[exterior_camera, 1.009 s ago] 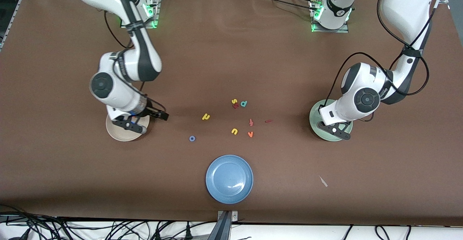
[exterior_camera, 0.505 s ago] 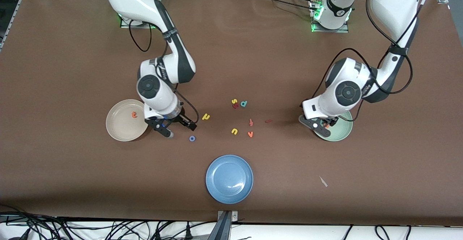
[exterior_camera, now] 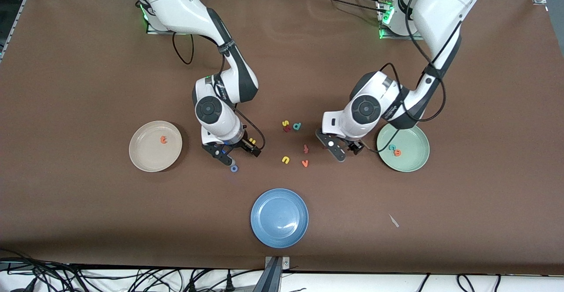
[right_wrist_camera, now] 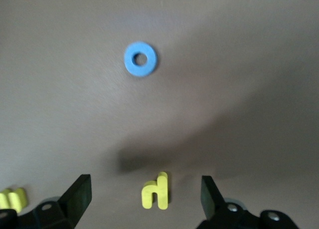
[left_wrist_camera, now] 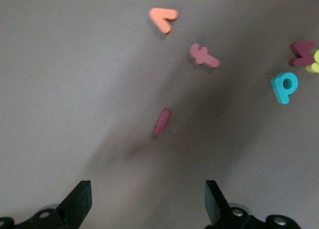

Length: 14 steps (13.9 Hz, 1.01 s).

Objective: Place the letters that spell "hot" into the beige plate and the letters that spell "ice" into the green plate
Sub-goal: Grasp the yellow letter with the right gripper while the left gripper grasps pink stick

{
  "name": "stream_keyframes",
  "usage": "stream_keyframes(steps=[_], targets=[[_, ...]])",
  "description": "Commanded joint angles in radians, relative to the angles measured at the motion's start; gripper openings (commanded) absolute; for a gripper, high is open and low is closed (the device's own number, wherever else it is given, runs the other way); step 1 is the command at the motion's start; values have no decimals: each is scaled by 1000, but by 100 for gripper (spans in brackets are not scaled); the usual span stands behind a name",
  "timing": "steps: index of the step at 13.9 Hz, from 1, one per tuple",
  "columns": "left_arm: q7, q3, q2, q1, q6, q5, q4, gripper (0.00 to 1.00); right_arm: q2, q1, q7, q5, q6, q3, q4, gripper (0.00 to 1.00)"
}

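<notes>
Plates first, front view: orange "t" (exterior_camera: 164, 140) lies in the beige plate (exterior_camera: 142, 160), teal "c" (exterior_camera: 391, 147) and orange "e" (exterior_camera: 397, 153) in the green plate (exterior_camera: 416, 160). Left wrist view: left gripper (left_wrist_camera: 147, 204) spread wide over the dark red "i" (left_wrist_camera: 161, 122). Right wrist view: right gripper (right_wrist_camera: 144, 199) spread over the yellow "h" (right_wrist_camera: 155, 191), blue "o" (right_wrist_camera: 140, 59) near.

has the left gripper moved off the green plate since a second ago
Yes. The left gripper was over the green plate; now it is over the table beside it, toward the loose letters, fingers open.

Matt foam letters (left_wrist_camera: 161, 122) on a dull brown table cover (exterior_camera: 88, 221), beside a glossy blue plate (exterior_camera: 279, 217).
</notes>
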<state>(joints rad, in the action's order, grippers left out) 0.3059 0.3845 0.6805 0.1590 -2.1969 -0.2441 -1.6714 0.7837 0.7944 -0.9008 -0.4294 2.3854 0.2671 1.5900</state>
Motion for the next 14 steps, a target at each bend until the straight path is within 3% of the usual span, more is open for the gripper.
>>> stream_keyframes(steps=[1,5,8,11,12,14], targets=[[114,-4,74,4,-4,-43,85,98,31,0,-7,-14,-34,-3,-35,96],[223,-4,111,5,-92,-47,85,92,40,0,-9,-18,-89,-3,-61,87],[228,-6,125,31,-107,-49,84,85,46,0,-9,-17,-87,-5,-61,77],[226,-6,136,33,-141,-49,79,82,61,2,-9,-20,-87,-17,-82,74],[226,-4,136,33,-141,-47,76,78,65,0,-10,-22,-89,-17,-93,71],[225,-6,134,34,-141,-49,73,46,68,2,-12,-17,-89,-19,-94,63]])
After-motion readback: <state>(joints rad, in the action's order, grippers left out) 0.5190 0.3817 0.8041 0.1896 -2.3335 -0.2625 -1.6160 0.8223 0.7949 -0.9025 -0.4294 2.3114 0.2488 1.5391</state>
